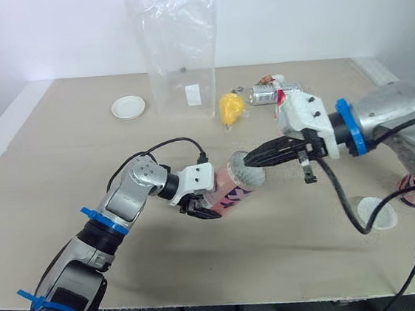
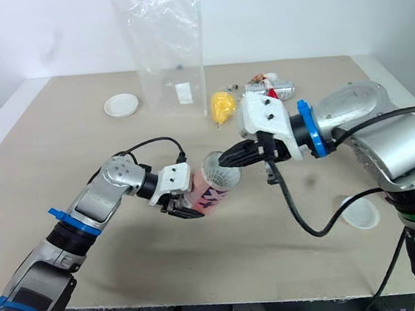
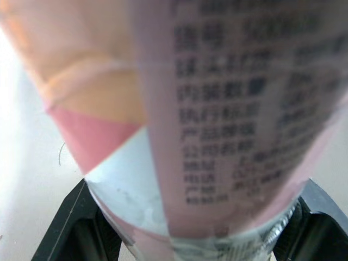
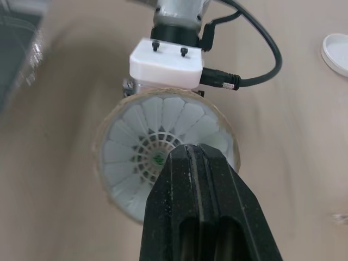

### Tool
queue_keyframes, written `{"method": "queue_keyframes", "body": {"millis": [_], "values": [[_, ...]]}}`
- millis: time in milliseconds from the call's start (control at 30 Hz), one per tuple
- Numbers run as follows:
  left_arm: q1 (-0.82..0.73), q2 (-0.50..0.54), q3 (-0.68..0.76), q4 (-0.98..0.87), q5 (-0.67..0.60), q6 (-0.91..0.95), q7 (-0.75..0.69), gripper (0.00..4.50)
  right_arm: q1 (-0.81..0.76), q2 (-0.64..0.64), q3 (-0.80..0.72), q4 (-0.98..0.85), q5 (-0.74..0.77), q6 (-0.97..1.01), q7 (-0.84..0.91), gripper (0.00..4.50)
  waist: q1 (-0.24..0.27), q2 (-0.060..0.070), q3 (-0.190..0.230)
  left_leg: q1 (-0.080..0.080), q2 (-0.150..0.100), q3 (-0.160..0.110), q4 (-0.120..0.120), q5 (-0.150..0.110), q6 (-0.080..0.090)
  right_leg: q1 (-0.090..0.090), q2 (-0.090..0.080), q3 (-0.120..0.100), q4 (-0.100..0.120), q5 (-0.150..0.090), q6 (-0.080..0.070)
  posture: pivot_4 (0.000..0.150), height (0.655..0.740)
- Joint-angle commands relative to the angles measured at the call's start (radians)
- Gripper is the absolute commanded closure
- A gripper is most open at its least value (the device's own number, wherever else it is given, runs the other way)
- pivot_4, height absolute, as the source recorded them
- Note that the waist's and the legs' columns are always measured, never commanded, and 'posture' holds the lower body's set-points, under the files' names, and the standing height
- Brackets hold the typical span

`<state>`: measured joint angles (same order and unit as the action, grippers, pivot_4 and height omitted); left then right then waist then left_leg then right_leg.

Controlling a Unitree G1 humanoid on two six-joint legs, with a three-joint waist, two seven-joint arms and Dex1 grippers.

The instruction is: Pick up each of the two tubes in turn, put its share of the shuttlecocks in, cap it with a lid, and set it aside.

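Two white lids lie on the table (image 1: 52, 164). The first lid (image 1: 128, 106) sits far back on the left, just left of one clear plastic bag (image 1: 180, 54) that stands upright and looks empty.

Near the middle front, the left gripper (image 1: 200, 207) has its two black fingers (image 3: 70, 228) clamped on either side of the closed lower end of one tube (image 1: 233, 185). The tube is pink with printed lettering. It is held off the table and tilted, with its open mouth pointing up and to the right, toward the other arm.

One shuttlecock (image 4: 157, 147) sits in that mouth. Its white feather skirt faces outward and fills the rim almost all the way round.

The right gripper (image 1: 250, 159) reaches in from the right. Its fingers are pressed together into a single black wedge whose tip rests in the centre of the feather skirt. Whether any feather is nipped between them cannot be told.

Behind the grippers, right of the bag, lie one yellow object (image 1: 231, 108) and one silvery can on its side with a crumpled red-and-white wrapper by it, close together near the table's far edge.

The second lid (image 1: 378, 213) lies at the front right, below the right arm and well apart from the first. Just beside it, something pinkish (image 1: 409, 182) shows behind the arm, but it is too hidden to identify.
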<state>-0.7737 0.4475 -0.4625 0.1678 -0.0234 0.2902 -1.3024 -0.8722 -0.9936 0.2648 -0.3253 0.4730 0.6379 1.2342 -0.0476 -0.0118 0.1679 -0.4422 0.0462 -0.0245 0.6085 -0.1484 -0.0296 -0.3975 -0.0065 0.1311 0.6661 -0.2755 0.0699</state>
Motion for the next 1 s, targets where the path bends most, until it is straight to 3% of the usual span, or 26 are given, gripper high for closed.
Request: {"method": "queue_keyframes", "body": {"millis": [33,567,1000], "values": [[0.012,0.008,-0.02,0.018,0.019,0.028,-0.004,1.57,-0.051,0.025,0.082,0.045,-0.128,-0.089,0.058,4.45,0.0,0.0,0.0,0.0,0.0,0.0,0.0,0.0,0.0,0.0,0.0,0.0,0.0,0.0,0.0,0.15,0.74],[0.019,-0.033,-0.018,0.018,0.007,0.052,0.007,1.57,-0.219,0.184,0.379,0.215,-0.45,-0.222,0.332,4.45,0.004,0.001,0.0,0.0,0.0,-0.001,0.001,0.0,0.0,0.0,0.0,0.0,0.001,0.0,0.001,0.15,0.74],[0.037,-0.037,-0.007,-0.006,0.005,0.071,0.026,1.57,-0.237,0.291,0.432,0.352,-0.532,-0.336,0.38,4.45,-0.001,-0.002,-0.003,0.007,0.001,-0.002,0.003,0.001,-0.001,0.008,0.001,-0.002,0.002,0.0,-0.005,0.15,0.74]]}}
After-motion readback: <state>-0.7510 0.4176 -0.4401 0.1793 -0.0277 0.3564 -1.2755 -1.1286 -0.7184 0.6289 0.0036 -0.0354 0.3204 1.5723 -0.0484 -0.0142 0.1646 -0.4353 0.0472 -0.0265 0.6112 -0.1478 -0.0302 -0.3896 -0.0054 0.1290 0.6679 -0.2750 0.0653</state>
